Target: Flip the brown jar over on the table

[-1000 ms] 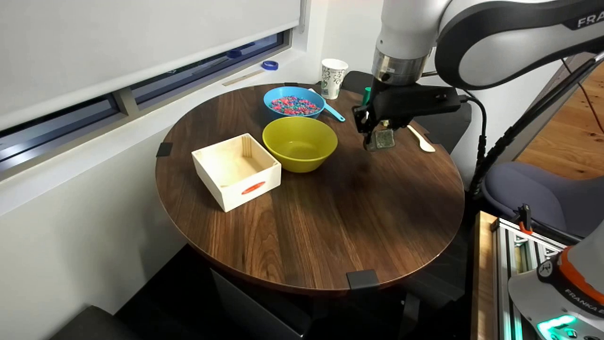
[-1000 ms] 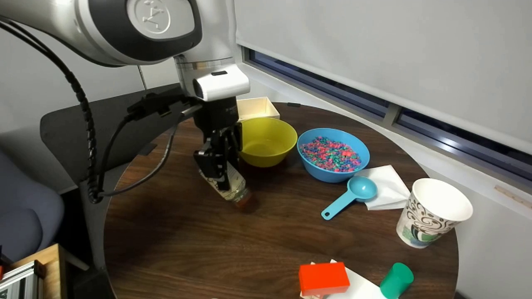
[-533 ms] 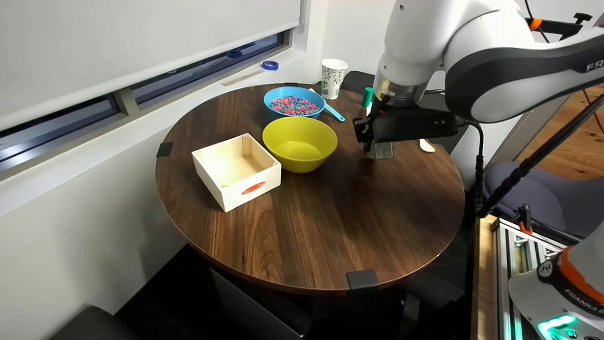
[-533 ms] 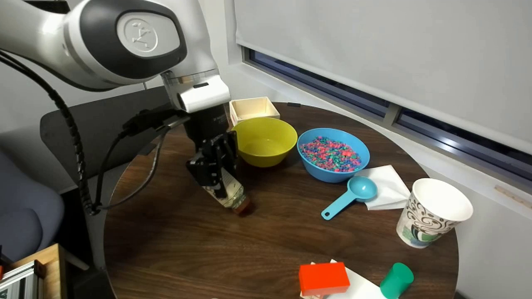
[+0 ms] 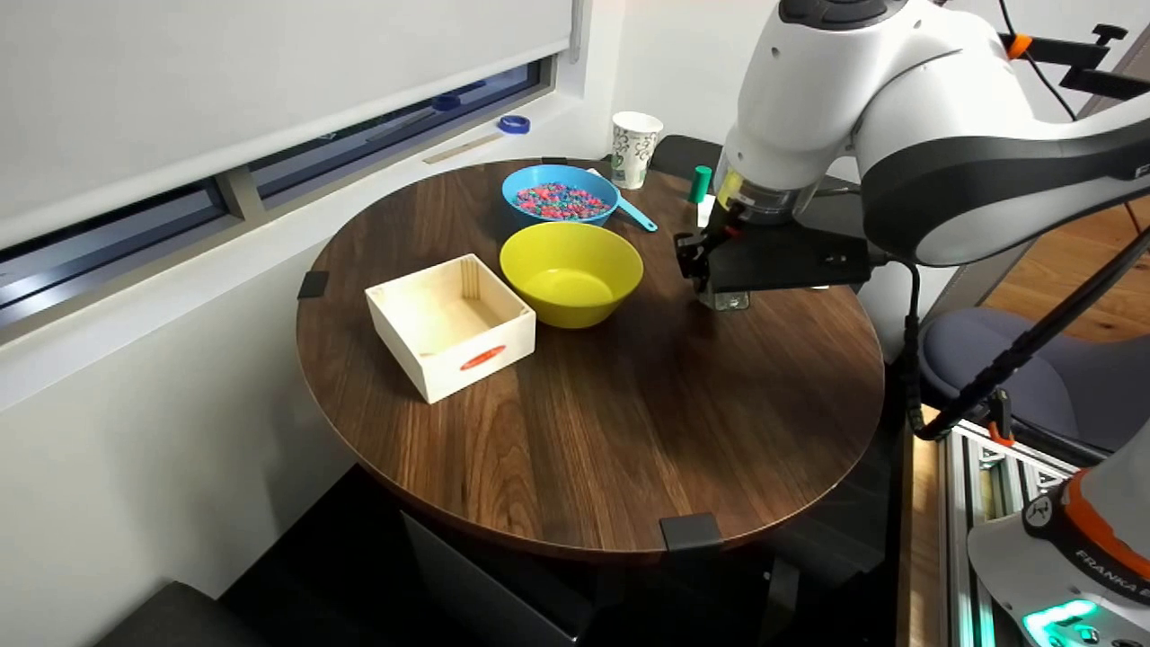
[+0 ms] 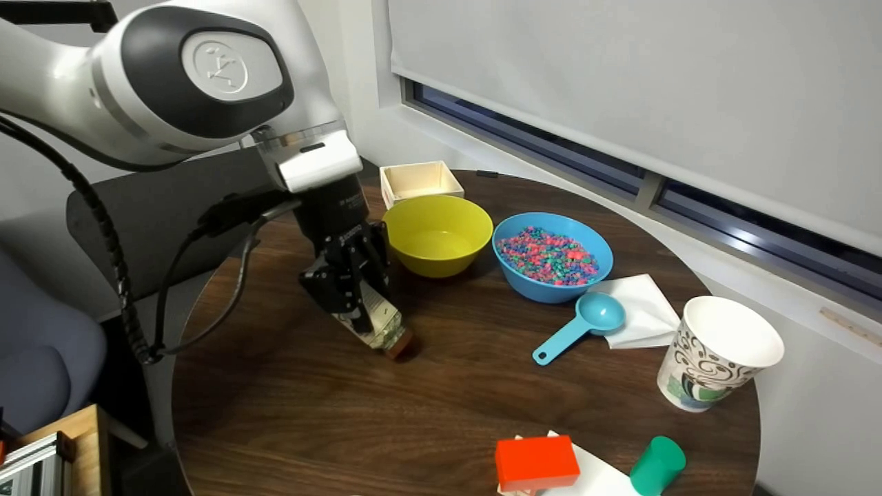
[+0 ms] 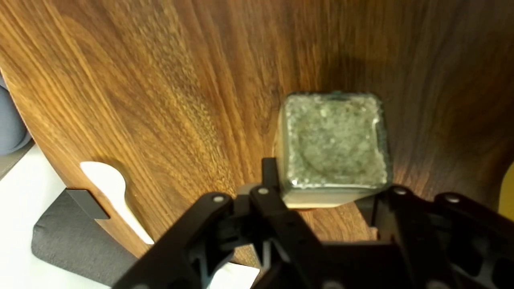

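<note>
You have the gripper (image 6: pixel 368 304) clamped on the brown-capped glass jar (image 6: pixel 383 324), its fingers (image 7: pixel 270 172) parted only by the jar's width, one at either side. In an exterior view your jar leans, cap (image 6: pixel 400 343) lowermost and aimed to the near right, low down by the round wood-grain table (image 6: pixel 441 399); whether it touches, I can't tell. In the wrist view, you're looking onto its square base (image 7: pixel 337 140). In an exterior view the yellow bowl (image 5: pixel 572 274) stands left of it, near but apart.
</note>
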{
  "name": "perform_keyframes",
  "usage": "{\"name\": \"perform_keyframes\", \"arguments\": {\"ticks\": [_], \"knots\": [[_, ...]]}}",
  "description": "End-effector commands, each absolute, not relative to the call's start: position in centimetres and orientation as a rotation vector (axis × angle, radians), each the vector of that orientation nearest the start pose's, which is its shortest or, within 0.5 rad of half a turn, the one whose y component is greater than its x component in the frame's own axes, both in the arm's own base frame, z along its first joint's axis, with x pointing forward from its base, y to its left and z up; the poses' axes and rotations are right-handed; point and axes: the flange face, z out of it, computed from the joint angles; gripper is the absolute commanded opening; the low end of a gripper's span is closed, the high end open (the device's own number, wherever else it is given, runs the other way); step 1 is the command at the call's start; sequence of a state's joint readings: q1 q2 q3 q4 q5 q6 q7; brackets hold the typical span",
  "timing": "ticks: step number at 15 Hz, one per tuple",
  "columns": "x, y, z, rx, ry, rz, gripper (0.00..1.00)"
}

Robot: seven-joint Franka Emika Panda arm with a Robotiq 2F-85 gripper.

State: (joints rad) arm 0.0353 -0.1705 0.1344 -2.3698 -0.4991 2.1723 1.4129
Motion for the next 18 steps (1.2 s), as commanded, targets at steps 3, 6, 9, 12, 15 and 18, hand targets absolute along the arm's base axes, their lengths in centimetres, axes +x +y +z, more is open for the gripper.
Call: {"name": "perform_keyframes", "arguments": {"ticks": [3, 6, 9, 12, 15, 18], "knots": [[46.16, 6.26, 38.58, -3.032, 1.581, -0.539, 0.23], [46.16, 6.20, 38.54, -3.027, 1.579, -0.541, 0.26], [46.10, 6.11, 38.46, -3.020, 1.583, -0.541, 0.23], [46.08, 6.04, 38.38, -3.017, 1.580, -0.546, 0.25], [46.09, 6.08, 38.26, -3.017, 1.574, -0.544, 0.31], [46.06, 6.11, 38.20, -3.017, 1.571, -0.542, 0.44]]}}
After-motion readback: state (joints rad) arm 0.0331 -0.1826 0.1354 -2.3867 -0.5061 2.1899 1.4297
